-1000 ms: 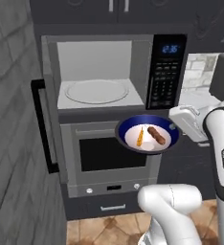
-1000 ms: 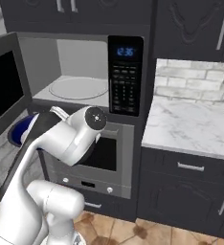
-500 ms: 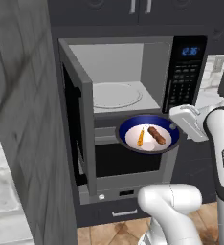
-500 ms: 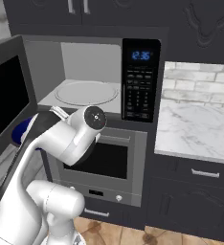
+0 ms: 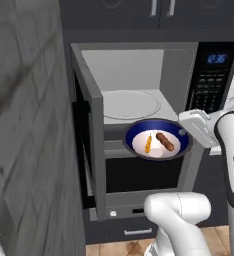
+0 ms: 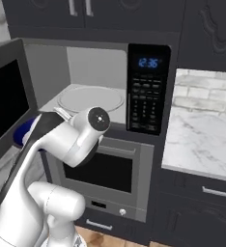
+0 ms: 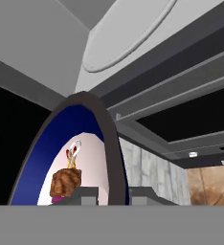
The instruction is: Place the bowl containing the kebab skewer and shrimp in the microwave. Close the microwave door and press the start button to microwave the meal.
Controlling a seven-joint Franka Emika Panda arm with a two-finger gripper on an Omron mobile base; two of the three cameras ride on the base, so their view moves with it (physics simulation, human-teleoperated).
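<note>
My gripper [image 5: 185, 131] is shut on the right rim of the dark blue bowl [image 5: 156, 140]. It holds the bowl level in front of the open microwave [image 5: 139, 75], just below the cavity floor. The brown kebab skewer [image 5: 165, 141] and the orange shrimp [image 5: 148, 143] lie on the bowl's white inside. The hand view looks along the bowl's rim [image 7: 111, 158], which is pinched between the fingertips [image 7: 87, 194], with the kebab skewer [image 7: 65, 182] and shrimp [image 7: 73, 152] beside it. The microwave door [image 5: 91, 145] stands swung out to the left. My arm hides most of the bowl [image 6: 25, 135] in the right base view.
The round glass turntable [image 5: 130, 104] lies bare inside the cavity. A black keypad panel [image 6: 146, 96] with a blue display sits right of it. The oven [image 6: 105, 169] is below, a grey brick wall [image 5: 24, 125] to the left, and a marble counter [image 6: 202, 140] to the right.
The whole scene has shifted in both base views, so the base has driven up to the microwave. The bowl stays gripped in the same place before the arm.
</note>
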